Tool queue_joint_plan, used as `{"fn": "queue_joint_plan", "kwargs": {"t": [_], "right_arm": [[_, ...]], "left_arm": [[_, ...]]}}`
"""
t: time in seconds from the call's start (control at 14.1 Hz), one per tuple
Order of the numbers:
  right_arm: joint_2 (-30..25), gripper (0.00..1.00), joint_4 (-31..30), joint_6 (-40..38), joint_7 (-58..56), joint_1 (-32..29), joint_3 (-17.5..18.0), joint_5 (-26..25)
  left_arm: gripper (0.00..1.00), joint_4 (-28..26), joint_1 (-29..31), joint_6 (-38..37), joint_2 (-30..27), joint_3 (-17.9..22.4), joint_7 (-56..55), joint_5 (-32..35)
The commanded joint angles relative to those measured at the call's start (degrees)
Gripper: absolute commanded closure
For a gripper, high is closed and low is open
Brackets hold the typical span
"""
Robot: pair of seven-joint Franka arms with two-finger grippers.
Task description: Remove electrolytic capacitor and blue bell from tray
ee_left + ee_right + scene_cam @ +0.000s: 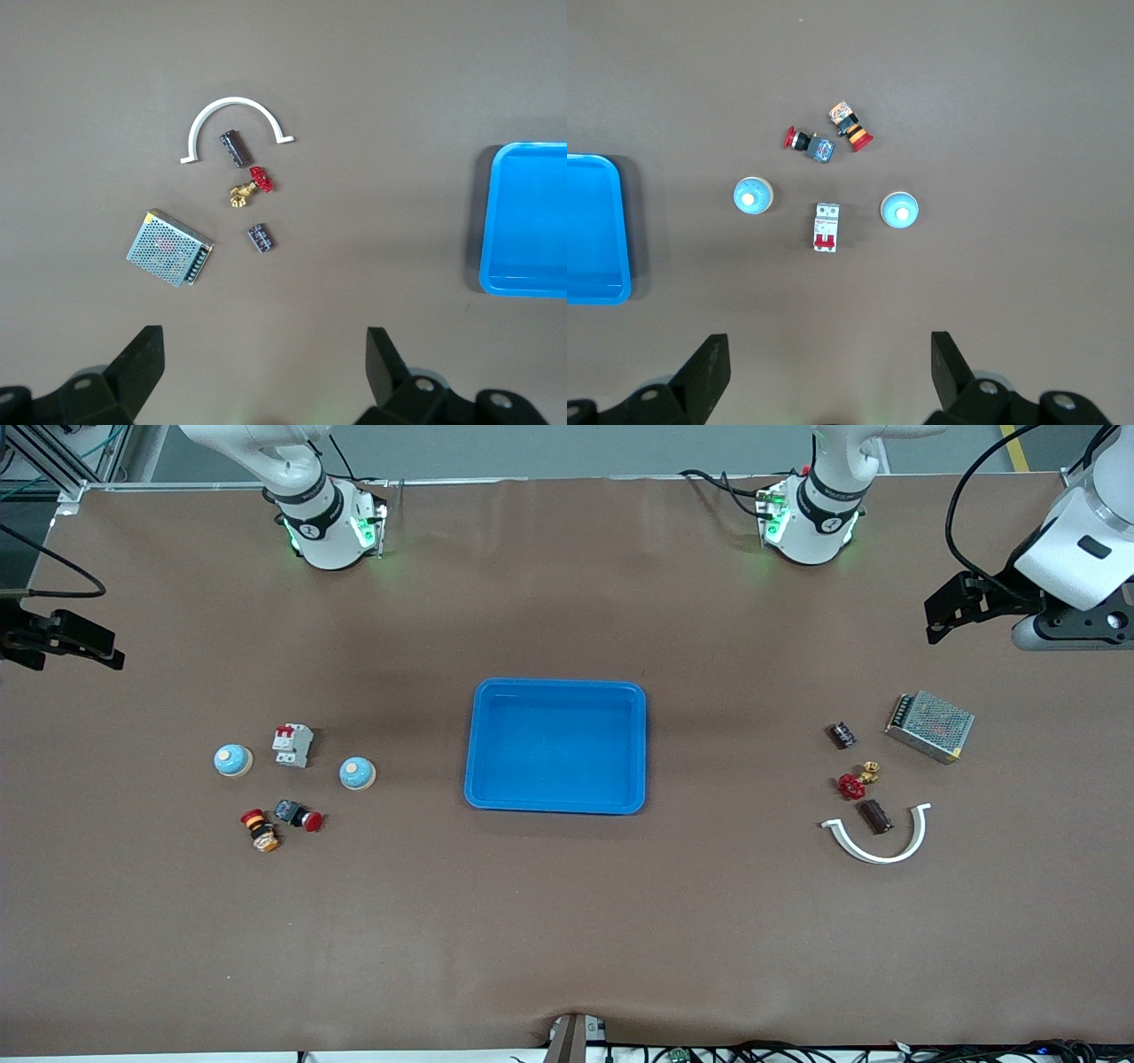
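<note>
Two small dark capacitors lie toward the left arm's end: one (pixel 842 734) (pixel 260 238) beside the metal box, one (pixel 876 816) (pixel 234 148) inside the white arc. Two pale-blue bells (pixel 233 760) (pixel 357 773) sit toward the right arm's end and show in the right wrist view (pixel 900 210) (pixel 752 196). An empty blue tray (pixel 555 753) is at the table's middle. My left gripper (pixel 946 613) (pixel 264 372) is open and empty, high above the table near the metal box. My right gripper (pixel 87 648) (pixel 829 372) is open and empty, high above the table's end past the bells.
A perforated metal box (pixel 929 726), a red-handled brass valve (pixel 856 782) and a white curved piece (pixel 881 837) lie by the capacitors. A white circuit breaker (pixel 292 745) and two push buttons (pixel 299 815) (pixel 260 830) lie by the bells.
</note>
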Motion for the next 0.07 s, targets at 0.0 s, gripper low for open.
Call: {"fn": "queue_joint_plan", "kwargs": {"t": [0.0], "right_arm": [[-3.83, 0.0, -4.03, 1.06, 0.54, 0.33, -0.11, -0.36]], "left_arm": [[0.0, 0.29, 0.42, -0.65, -0.59, -0.05, 1.16, -1.14]]}}
